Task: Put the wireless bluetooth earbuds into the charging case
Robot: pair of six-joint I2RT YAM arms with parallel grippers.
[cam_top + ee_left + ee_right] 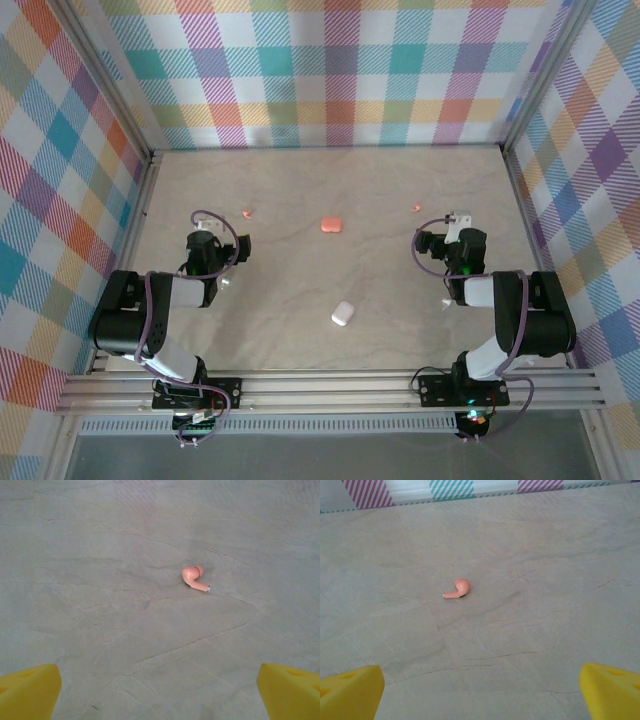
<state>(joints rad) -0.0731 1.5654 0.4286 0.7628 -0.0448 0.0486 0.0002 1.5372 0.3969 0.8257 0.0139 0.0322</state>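
Well, left gripper (159, 692) and right gripper (480, 692) gape wide, empty — I judge the tiny salmon-pink plastic earbuds (192, 576) light and slick, best pinched across the bulb.

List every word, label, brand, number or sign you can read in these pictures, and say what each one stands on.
No text can be read anywhere.
charging case: plain pink, too small from above to show any mark.
white case: likewise too small to tell.
left earbud: plain pink, no print.
right earbud: plain pink, no print.
plaid walls: pattern only, no lettering.
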